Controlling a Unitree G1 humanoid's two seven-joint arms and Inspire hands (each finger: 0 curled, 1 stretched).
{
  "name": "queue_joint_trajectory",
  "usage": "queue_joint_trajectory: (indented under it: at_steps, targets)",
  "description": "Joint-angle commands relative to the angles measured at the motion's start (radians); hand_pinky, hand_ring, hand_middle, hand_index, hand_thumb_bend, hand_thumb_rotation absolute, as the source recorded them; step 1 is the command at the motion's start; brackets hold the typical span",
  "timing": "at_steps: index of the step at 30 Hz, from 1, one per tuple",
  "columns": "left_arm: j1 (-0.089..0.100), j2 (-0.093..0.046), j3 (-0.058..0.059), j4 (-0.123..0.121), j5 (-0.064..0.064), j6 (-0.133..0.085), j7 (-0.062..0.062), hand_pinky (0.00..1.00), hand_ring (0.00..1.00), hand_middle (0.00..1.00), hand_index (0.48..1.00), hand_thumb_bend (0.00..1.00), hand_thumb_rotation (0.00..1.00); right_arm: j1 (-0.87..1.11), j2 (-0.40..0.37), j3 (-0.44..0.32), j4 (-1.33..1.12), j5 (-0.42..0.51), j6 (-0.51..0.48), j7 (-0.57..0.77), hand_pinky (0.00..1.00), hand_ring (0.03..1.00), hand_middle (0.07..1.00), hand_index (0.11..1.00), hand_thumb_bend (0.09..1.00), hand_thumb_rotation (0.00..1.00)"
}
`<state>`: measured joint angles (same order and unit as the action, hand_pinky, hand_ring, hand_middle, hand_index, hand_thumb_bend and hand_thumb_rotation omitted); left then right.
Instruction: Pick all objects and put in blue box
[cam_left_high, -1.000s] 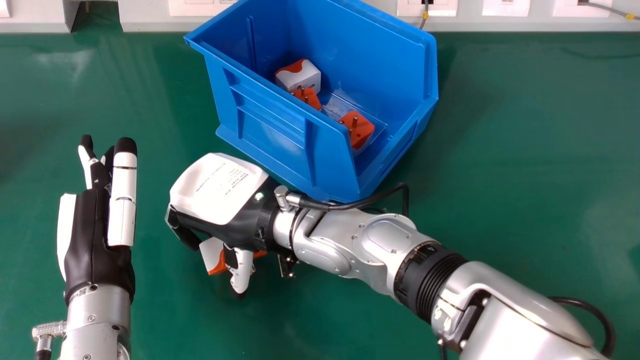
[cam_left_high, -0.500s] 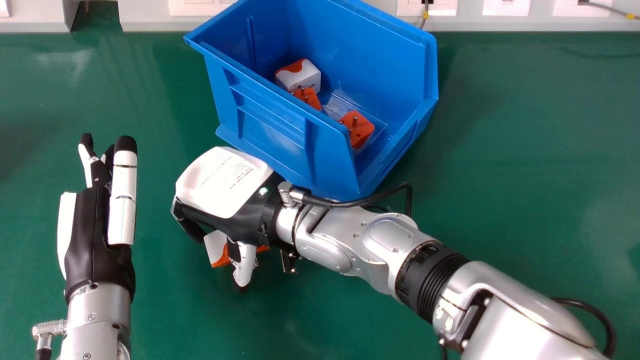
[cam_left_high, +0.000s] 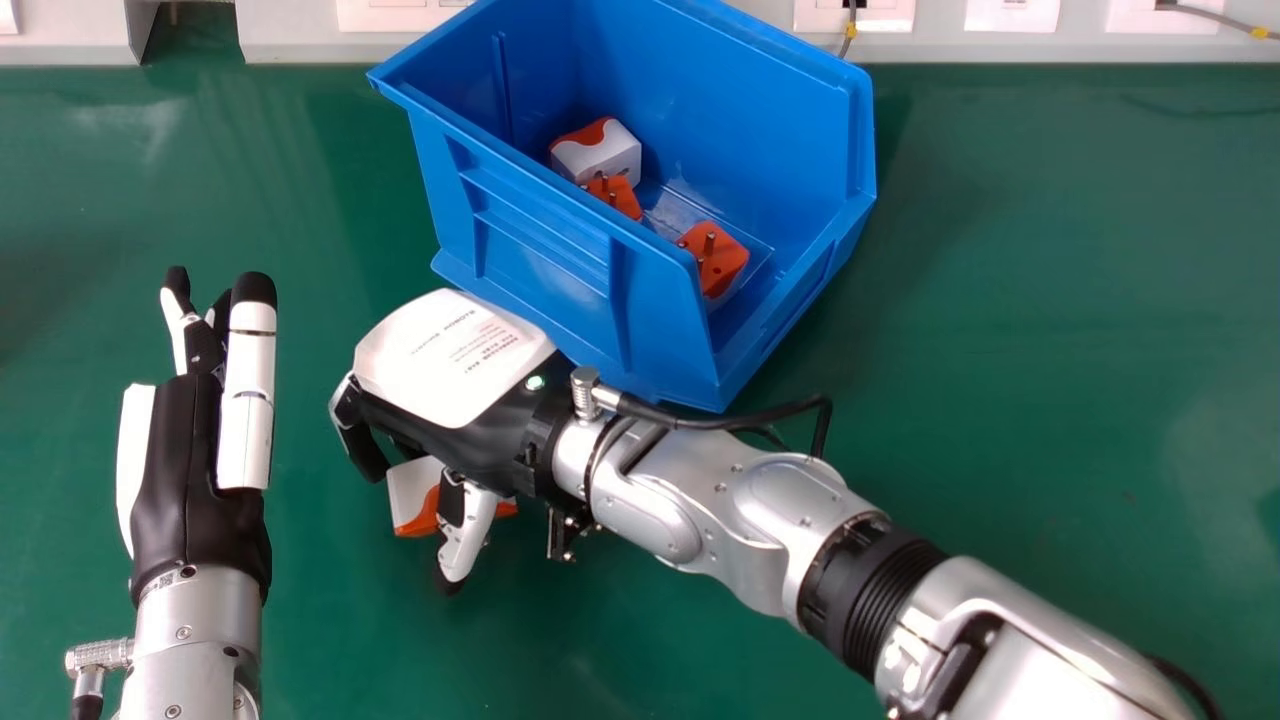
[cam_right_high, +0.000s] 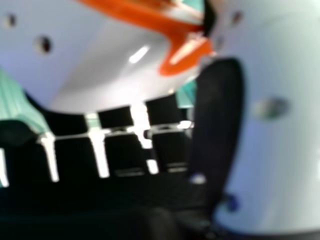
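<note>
While the right hand (cam_left_high: 455, 360) clamps a plug (cam_left_high: 408, 492) between curled fingers and thumb, the box (cam_left_high: 540, 260) stands beyond them; the left hand (cam_left_high: 190, 450) has straight fingers.

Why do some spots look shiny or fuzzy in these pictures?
Head view: pale glare patches on the green table, a bright sheen on the right hand's white cover. Right hand view: the orange-and-white adapter is blurred, with a small white highlight.
</note>
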<state>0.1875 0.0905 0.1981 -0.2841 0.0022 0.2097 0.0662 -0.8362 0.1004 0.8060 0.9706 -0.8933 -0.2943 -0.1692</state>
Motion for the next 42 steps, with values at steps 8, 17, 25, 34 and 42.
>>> queue_joint_trajectory:
  at_steps: [8, 17, 25, 34, 42]
  targets:
    - [-0.023, 0.007, 0.008, 0.006, -0.003, -0.018, -0.004, 1.00, 1.00, 0.98, 0.989, 0.47, 1.00, 0.011, -0.020, -0.039, -0.055, 0.043, -0.008, 0.031, 0.05, 0.085, 0.168, 0.483, 0.509, 0.12]
    - [-0.024, 0.009, 0.008, 0.002, -0.004, -0.010, -0.006, 1.00, 1.00, 0.98, 0.989, 0.47, 1.00, 0.045, -0.042, -0.056, -0.146, 0.057, 0.006, 0.089, 0.05, 0.087, 0.166, 0.484, 0.508, 0.12]
    - [-0.028, 0.017, 0.016, 0.008, -0.007, -0.010, -0.012, 1.00, 1.00, 0.98, 0.989, 0.47, 1.00, 0.153, -0.095, -0.094, -0.327, 0.087, 0.031, 0.134, 0.04, 0.086, 0.170, 0.480, 0.505, 0.12]
    - [-0.044, 0.023, 0.031, 0.027, -0.006, -0.007, -0.018, 1.00, 1.00, 0.99, 0.989, 0.47, 1.00, 0.341, -0.182, -0.143, -0.648, 0.104, 0.069, 0.186, 0.05, 0.104, 0.198, 0.474, 0.492, 0.13]
    - [-0.049, 0.027, 0.036, 0.034, 0.000, -0.008, -0.015, 1.00, 1.00, 0.98, 0.989, 0.46, 1.00, 0.436, -0.207, -0.153, -0.807, 0.112, 0.104, 0.239, 0.06, 0.108, 0.206, 0.472, 0.488, 0.14]
